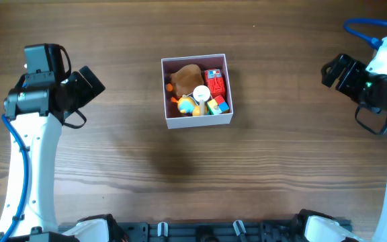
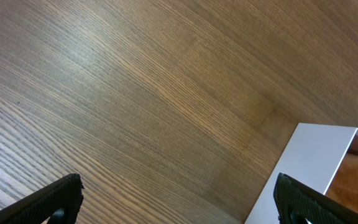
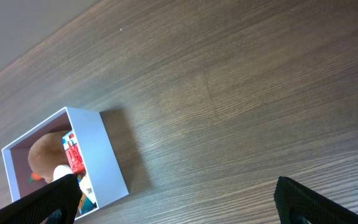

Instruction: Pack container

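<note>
The red toy [image 1: 215, 84] has small marks on it, but they are too tiny to read. The box [image 1: 200, 122] sits near the middle of the brown wooden worktop [image 1: 281, 168], between the two arms and well apart from both. It is white outside and pink inside.

In it lie the red toy, a brown lump [image 1: 187, 76], a white round thing [image 1: 201, 93], a yellow and blue toy [image 1: 188, 105] and a little cube of many colours [image 1: 218, 105], all packed close together. Only wood grain shows between each claw and the box.

The left claw [image 2: 179, 202] is spread wide with nothing in it. A white corner of the box shows by one of its tips. The right claw [image 3: 176, 202] is spread wide too — nothing in it either. Both arms are bent, out at the sides of the worktop, with their claws turned in toward the box. A blue cable [image 1: 365, 27] loops above the right arm.
</note>
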Available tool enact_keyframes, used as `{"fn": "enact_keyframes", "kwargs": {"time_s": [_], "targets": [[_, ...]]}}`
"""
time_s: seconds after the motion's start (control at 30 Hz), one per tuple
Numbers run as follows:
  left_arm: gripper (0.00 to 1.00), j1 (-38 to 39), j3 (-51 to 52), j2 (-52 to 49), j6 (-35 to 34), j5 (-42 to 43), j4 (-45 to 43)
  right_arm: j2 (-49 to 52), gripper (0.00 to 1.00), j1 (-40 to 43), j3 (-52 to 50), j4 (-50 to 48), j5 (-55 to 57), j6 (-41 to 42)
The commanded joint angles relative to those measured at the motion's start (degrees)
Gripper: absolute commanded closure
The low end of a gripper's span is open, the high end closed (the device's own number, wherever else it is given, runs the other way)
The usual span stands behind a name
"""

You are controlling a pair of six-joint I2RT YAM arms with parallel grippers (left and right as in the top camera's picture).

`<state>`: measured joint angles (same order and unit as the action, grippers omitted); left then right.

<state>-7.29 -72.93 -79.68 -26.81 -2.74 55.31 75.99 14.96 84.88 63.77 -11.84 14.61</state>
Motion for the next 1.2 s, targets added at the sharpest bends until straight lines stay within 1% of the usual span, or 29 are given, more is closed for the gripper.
{"fn": "enact_keyframes", "kwargs": {"time_s": [0.0,0.43,0.53,0.63,0.77,0.83,0.9,1.03,1.17], "targets": [[0.0,-0.3,-0.6,0.5,1.1,-0.3,0.0,0.4,0.0,0.1,-0.3,-0.1,-1.1,-0.9],[0.0,-0.3,-0.6,0.5,1.1,-0.3,0.0,0.4,0.0,0.1,-0.3,1.2,-0.4,-1.2],[0.0,-0.3,-0.6,0.5,1.1,-0.3,0.0,-0.2,0.0,-0.3,-0.3,0.0,-2.5,-5.0],[0.0,-0.3,-0.6,0.5,1.1,-0.3,0.0,-4.7,0.0,-2.1,-0.3,-4.2,-3.3,-12.6],[0.0,-0.3,-0.6,0.5,1.1,-0.3,0.0,-13.1,0.0,-5.7,-0.3,-7.5,-3.3,-23.8],[0.0,-0.3,-0.6,0.5,1.1,-0.3,0.0,-17.2,0.0,-6.9,-0.3,-8.3,-3.3,-28.4],[0.0,-0.3,-0.6,0.5,1.1,-0.3,0.0,-20.5,0.0,-7.2,-1.5,-10.1,-3.3,-30.9],[0.0,-0.3,-0.6,0.5,1.1,-0.3,0.0,-28.8,0.0,-7.2,-9.4,-17.9,-3.3,-33.2],[0.0,-0.3,-0.6,0.5,1.1,-0.3,0.0,-37.6,0.0,-7.2,-23.7,-24.8,-3.7,-33.9]]}}
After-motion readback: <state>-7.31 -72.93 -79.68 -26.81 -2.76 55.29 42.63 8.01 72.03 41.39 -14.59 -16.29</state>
